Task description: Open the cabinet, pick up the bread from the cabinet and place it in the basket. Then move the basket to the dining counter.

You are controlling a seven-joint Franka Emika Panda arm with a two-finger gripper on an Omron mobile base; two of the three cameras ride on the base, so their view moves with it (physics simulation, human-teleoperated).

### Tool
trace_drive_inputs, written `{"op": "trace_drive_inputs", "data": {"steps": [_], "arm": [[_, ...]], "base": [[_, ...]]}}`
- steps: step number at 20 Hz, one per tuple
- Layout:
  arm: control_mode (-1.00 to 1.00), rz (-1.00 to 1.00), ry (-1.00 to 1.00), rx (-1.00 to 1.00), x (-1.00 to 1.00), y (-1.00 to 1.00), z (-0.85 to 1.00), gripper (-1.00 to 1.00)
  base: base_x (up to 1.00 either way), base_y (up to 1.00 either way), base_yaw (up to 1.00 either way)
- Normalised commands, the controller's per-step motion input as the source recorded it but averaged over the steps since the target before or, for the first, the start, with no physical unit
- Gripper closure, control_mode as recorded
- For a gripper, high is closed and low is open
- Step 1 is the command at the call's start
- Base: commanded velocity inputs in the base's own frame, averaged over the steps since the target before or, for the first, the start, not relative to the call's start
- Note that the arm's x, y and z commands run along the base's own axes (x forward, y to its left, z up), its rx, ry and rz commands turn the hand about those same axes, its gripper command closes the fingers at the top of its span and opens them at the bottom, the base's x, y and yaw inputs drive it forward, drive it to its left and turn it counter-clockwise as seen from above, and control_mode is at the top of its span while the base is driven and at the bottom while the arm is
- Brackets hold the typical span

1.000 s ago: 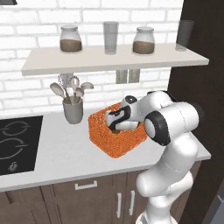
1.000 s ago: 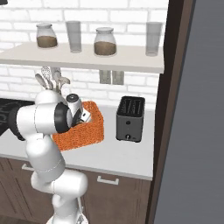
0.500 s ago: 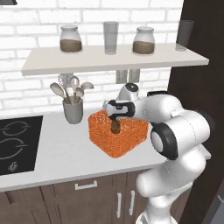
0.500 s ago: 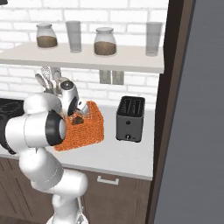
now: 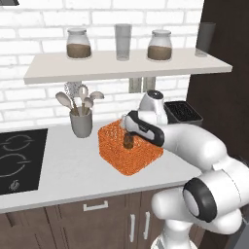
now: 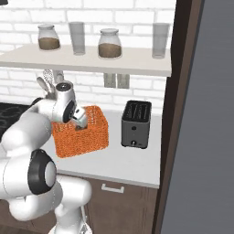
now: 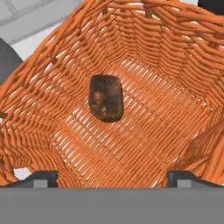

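Bread [image 7: 105, 98] dropped from fingers [image 7: 112, 177], now on basket [image 7: 175, 57] floor; fingers wide apart, empty.

Bread [image 7: 105, 98] in basket [image 5: 127, 158] (toaster [image 6: 135, 124] to its right)

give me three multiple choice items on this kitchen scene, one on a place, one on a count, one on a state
1. Where is the bread?
A. on the shelf
B. in the basket
C. on the hob

2. How many jars with brown contents stand on the shelf?
A. one
B. two
C. four

3. How do the jaws of the gripper stand?
A. open, holding nothing
B. shut on the bread
C. shut on the basket rim

Key: 1 B, the hand view shows the bread lying on the basket floor. 2 B, two jars flank a glass. 3 A, the fingertips stand wide apart, clear of the bread.
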Motion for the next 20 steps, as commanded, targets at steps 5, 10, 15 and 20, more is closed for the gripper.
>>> {"op": "trace_drive_inputs", "data": {"steps": [5,10,15,20], "arm": [[-1.00,-0.21,0.13,0.14,-0.36,0.01,-0.01,-1.00],[-1.00,-0.28,0.23,0.08,0.03,-0.04,-0.13,-1.00],[-1.00,-0.29,0.23,0.03,0.06,0.04,-0.31,-1.00],[-1.00,-0.16,0.18,0.04,0.10,0.00,-0.41,-1.00]], "base": [[0.00,0.00,0.00],[0.00,0.00,0.00],[0.00,0.00,0.00],[0.00,0.00,0.00]]}}
